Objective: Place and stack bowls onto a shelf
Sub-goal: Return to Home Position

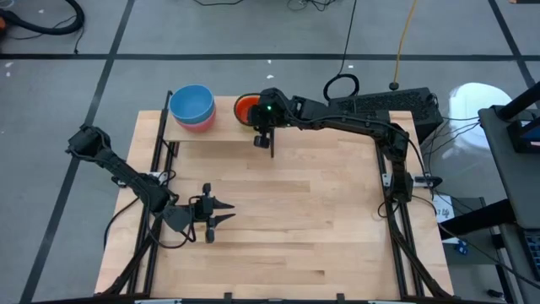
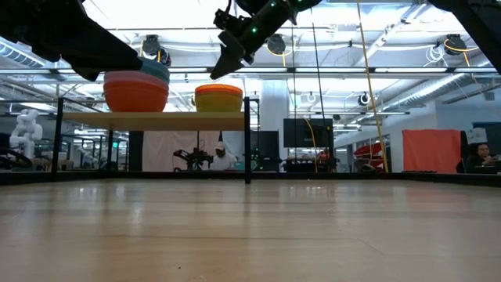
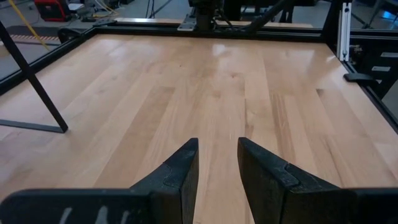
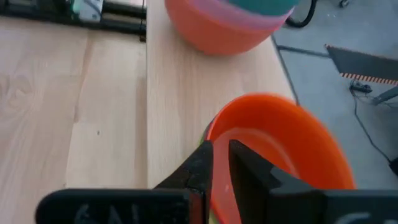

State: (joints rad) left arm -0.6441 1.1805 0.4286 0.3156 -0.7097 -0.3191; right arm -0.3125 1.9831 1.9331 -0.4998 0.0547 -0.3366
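Right claw (image 4: 221,149), slightly apart, close by round orange plastic bowl (image 4: 286,137) on small light-wood shelf (image 4: 174,81) (left claw (image 3: 217,146) apart, idle over bench (image 3: 186,81)); risk of toppling stack (image 2: 218,102) by snagging rim on retreat.

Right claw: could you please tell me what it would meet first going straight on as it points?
Probably the orange bowl just ahead of the right claw on the shelf; depth unclear.
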